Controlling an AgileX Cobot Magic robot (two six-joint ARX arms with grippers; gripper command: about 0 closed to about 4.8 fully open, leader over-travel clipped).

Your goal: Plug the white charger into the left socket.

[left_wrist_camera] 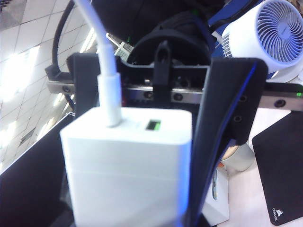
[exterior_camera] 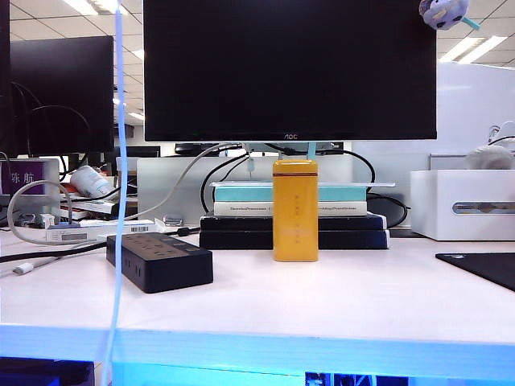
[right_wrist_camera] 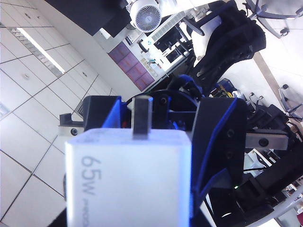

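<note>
Both grippers clamp the white charger (left_wrist_camera: 128, 165): the left gripper (left_wrist_camera: 137, 142) at its cable end, the right gripper (right_wrist_camera: 151, 161) at the prong end. Neither shows in the exterior view, so their height above the black power strip (exterior_camera: 159, 260) cannot be judged. One gripper should release before the prongs are lowered squarely onto the left socket (exterior_camera: 133, 240).

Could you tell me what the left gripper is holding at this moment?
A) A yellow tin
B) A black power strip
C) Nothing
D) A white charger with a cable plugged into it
D: in the left wrist view, the left gripper clamps the white charger, its white cable attached.
</note>
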